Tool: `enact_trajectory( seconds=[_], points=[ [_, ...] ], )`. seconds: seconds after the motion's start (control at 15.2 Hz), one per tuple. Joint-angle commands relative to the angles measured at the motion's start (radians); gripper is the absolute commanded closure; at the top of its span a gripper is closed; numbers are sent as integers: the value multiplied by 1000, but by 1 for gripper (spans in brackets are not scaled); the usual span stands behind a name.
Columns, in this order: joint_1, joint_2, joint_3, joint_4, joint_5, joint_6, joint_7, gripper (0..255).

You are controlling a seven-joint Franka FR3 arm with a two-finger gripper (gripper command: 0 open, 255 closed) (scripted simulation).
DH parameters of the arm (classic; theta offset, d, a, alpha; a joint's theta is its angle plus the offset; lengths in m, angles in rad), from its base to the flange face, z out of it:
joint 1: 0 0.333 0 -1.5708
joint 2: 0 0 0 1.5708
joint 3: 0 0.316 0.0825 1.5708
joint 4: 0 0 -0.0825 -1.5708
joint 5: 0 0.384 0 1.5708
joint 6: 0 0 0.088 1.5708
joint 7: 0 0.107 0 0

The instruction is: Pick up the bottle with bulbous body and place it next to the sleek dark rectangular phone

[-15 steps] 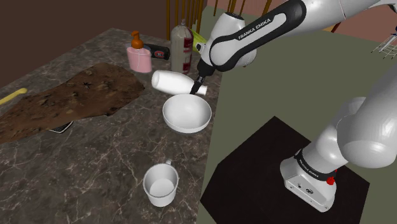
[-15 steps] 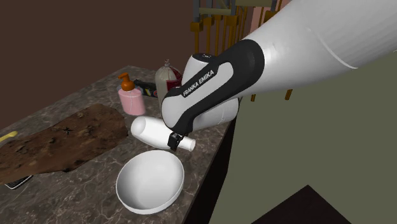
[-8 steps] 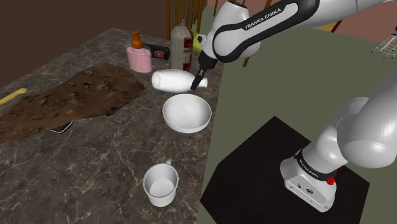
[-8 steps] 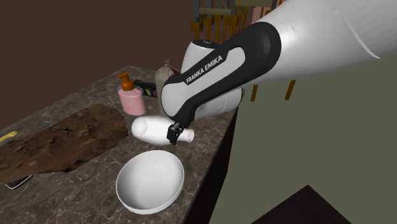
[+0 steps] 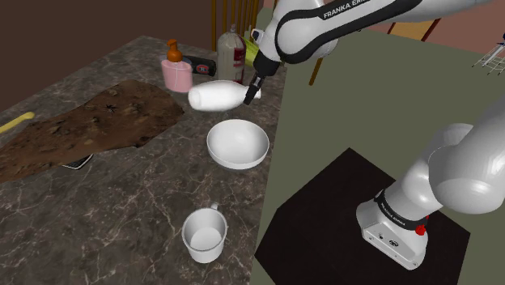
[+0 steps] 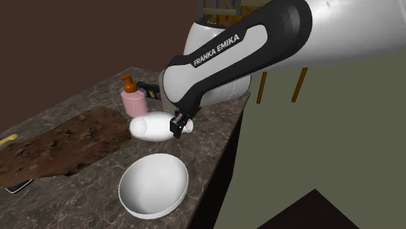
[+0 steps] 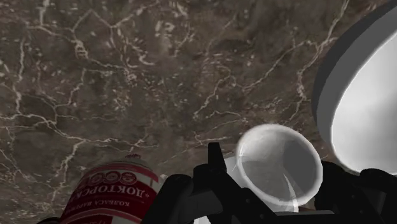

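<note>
Lifted higher: white bottle point(image 5: 213, 96) sideways, neck clasped in gripper point(image 5: 252, 90).

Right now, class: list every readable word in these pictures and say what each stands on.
"FRANKA EMIKA": on the arm.
"ДОКТОРСК", the ending unclear: on the red label of the upright sausage; the smaller print under it is too blurred to read.
White bottle in the jaws: no text.

Dim, even rendered light, soft shadows, sharp throughout, no glare.

Veined marble countertop point(image 5: 146, 202), glossy bowl point(image 5: 237, 146)
</note>
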Motion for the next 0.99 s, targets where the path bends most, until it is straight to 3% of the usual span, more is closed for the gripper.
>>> enact_trajectory(
  seconds=[0.0,0.92],
  points=[
    [-2,-17,-2,11,-6,-28,4,255],
    [-8,-95,-3,121,-40,-213,45,255]
  ],
)
